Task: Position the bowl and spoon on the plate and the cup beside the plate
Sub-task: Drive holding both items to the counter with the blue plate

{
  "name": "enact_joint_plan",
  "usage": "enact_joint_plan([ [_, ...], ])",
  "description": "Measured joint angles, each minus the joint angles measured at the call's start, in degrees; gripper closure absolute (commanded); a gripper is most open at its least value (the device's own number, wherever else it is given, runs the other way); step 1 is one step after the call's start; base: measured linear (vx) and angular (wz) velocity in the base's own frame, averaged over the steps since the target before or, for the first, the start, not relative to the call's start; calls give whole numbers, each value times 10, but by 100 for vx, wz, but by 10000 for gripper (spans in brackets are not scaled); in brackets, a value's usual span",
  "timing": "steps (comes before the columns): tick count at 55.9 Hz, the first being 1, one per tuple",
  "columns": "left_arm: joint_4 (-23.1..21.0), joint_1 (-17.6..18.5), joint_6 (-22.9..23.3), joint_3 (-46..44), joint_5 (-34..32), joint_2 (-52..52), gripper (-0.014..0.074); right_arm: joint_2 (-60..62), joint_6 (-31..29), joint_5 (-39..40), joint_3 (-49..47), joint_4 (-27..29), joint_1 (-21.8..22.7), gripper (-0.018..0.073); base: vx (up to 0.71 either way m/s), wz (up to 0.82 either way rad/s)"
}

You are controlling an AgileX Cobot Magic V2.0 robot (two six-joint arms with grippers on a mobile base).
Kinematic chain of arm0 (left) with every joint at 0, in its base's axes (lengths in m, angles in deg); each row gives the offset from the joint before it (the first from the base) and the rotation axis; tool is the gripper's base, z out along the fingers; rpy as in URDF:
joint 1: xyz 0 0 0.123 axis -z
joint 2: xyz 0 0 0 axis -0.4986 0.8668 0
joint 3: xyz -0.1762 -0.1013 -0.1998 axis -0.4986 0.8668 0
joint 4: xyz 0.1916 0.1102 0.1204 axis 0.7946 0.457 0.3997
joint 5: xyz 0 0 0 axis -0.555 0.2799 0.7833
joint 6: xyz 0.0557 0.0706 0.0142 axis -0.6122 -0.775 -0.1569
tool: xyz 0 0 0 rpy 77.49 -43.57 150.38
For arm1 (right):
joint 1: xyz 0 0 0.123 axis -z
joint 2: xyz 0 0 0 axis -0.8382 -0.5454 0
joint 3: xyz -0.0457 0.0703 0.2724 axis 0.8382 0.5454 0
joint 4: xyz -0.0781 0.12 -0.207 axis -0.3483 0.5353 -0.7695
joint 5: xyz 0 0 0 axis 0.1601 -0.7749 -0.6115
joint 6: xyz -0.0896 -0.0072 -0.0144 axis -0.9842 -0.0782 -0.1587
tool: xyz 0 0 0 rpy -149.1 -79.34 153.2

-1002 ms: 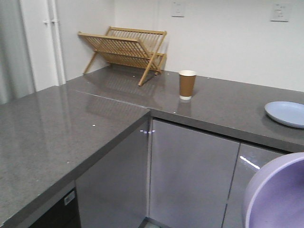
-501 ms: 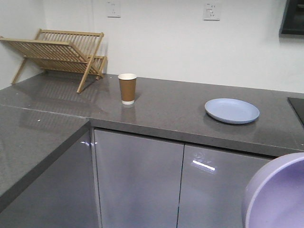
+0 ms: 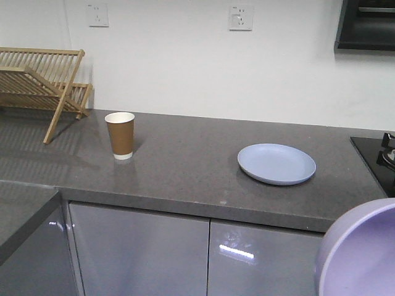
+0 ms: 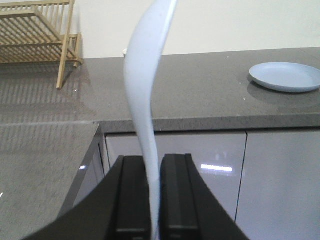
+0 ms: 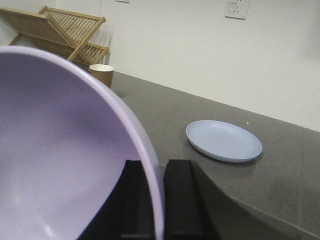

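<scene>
Spoon [image 4: 145, 100] sits clamped in my left pincer [image 4: 154, 172]. The two black jaws press on its handle, and the pale body rises upright right in front of the wrist camera, off the worktop [image 3: 185, 176]. My right pincer [image 5: 157, 175] grips the bowl [image 5: 60, 145] by its rim, with one jaw inside and one outside. The lavender bowl hangs tilted in the air, short of the worktop's front edge toward its right end. The plate [image 3: 276, 163] lies flat toward the right end of the worktop, between the back edge and the front edge. The cup [image 3: 120, 135] stands upright well to its left, near the corner where the worktop turns. A wooden rack [image 3: 37, 80] stands beyond the cup, against the back edge.
</scene>
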Motion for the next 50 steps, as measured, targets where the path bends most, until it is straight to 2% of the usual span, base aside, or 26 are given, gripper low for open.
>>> enact_joint_plan([
  [50,0,0,0,0,0,0,603,0,0,0,0,0,0,568,41,-12],
])
